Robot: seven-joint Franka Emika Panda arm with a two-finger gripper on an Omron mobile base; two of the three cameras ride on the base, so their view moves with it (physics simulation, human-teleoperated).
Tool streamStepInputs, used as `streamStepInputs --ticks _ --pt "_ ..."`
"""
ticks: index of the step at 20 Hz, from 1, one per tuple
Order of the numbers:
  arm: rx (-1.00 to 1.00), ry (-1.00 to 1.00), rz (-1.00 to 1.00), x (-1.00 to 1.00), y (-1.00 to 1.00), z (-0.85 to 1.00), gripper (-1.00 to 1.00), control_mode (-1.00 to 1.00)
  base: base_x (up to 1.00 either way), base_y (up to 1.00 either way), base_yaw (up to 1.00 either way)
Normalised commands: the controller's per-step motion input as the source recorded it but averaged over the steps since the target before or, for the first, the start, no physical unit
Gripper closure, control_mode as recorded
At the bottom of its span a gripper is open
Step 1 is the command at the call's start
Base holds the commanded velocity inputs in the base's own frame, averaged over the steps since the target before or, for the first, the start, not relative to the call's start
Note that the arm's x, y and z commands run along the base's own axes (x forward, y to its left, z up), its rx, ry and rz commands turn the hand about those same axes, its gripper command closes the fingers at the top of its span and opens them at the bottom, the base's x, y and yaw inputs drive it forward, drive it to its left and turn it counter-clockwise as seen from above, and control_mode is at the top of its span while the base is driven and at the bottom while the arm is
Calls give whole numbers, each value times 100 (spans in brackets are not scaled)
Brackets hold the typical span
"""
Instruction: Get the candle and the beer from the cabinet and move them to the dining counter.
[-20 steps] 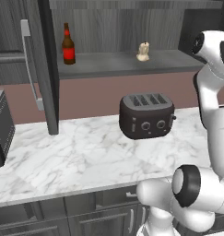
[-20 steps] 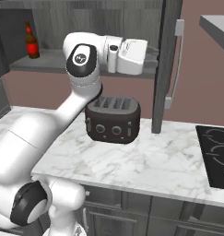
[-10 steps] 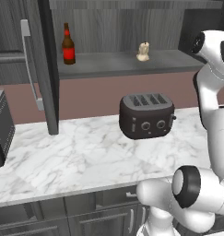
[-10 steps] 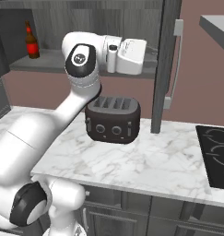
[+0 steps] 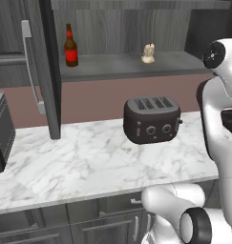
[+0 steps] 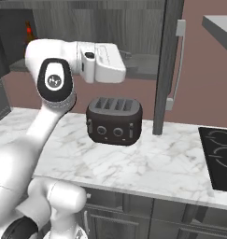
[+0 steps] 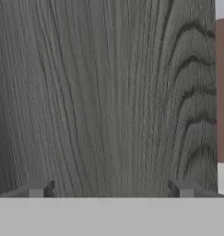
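The beer (image 5: 70,46) stands upright at the left of the open cabinet's shelf (image 5: 112,71), and its red neck also peeks out in the right base view (image 6: 29,31). The stubby cream candle (image 5: 148,53) sits further right on the same shelf. My hand (image 6: 105,61) is raised in front of the shelf, above the toaster. In the hand view my gripper (image 7: 111,191) is open with nothing between its fingertips (image 7: 39,189), facing grey wood grain up close. The dining counter is out of view.
A dark toaster (image 5: 152,119) stands on the marble wall counter (image 5: 79,167) below the shelf. Open cabinet doors (image 5: 47,71) (image 6: 167,65) with silver bar handles (image 6: 178,65) flank the opening. A stovetop (image 6: 217,156) lies at the right, a microwave (image 5: 0,133) at the left.
The arm's elbow has dropped and the hand has drawn back leftward in the right base view. The jaws stay open; bottle and candle have not moved.
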Motion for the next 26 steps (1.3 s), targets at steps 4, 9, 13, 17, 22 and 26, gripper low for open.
streamStepInputs --ticks 4,9,13,17,22,26 --pt "0 0 47 -63 92 0 -100 -100 0 0 0" --pt "0 0 59 -42 89 0 -100 -100 0 0 0" --pt "0 4 63 -11 66 0 -100 -100 0 0 0" --pt "0 15 55 0 56 1 -100 -100 0 0 0" --pt "0 11 30 1 24 0 -100 -100 0 0 0" --pt "0 11 8 26 26 0 -100 -100 0 0 0"
